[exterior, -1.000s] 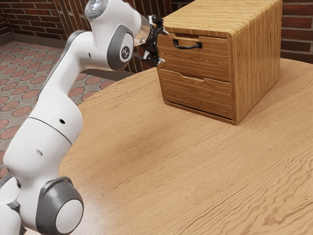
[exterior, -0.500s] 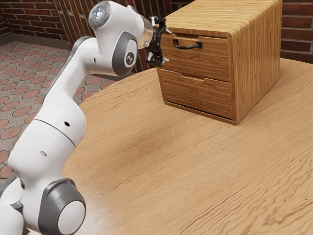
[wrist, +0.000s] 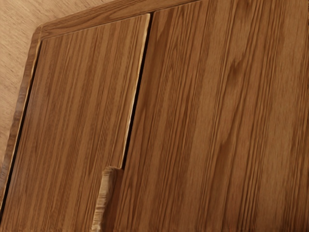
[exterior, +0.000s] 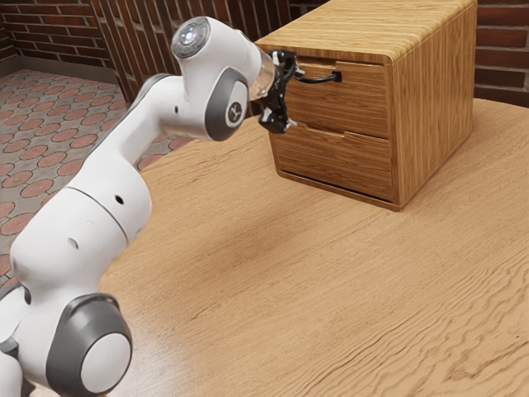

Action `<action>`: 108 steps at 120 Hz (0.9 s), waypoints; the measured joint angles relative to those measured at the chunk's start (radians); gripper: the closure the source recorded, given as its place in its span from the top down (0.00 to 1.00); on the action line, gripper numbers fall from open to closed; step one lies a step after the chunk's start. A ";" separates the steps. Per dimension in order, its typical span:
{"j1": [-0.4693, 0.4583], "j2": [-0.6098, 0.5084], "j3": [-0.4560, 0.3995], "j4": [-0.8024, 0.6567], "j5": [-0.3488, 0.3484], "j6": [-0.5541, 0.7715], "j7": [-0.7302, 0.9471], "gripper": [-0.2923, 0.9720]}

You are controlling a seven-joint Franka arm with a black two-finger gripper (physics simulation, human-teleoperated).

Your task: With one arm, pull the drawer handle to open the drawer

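A black curved drawer handle [exterior: 322,80] sits on the wood-grain upper drawer [exterior: 347,103].

A: Cabinet [exterior: 430,99] finish?
B: Wood, straight grain, low satin sheen. Drawer fronts [wrist: 217,121] match: smooth, grain lines distinct close up.
A: Handle [exterior: 322,80]?
B: Black, smooth, slight gloss. Metal or plastic: cannot tell.
A: Table [exterior: 331,289] and arm [exterior: 99,198]?
B: Table: wood, wavy grain, mostly matt. Arm: glossy white shell, hard and smooth, with matt grey joint caps. Floor [exterior: 33,124]: matt brick paving.
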 joint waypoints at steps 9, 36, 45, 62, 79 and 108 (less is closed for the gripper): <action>-0.014 -0.002 0.007 0.001 0.002 0.010 -0.001 0.76; -0.027 -0.047 0.024 -0.045 0.012 0.020 -0.003 0.77; -0.027 -0.068 0.026 -0.086 0.011 0.022 -0.004 0.77; -0.027 -0.125 0.026 -0.170 0.012 0.027 -0.009 0.77; -0.031 -0.141 0.025 -0.195 0.008 0.027 -0.013 0.77; -0.031 -0.275 0.025 -0.390 0.000 0.028 -0.023 0.77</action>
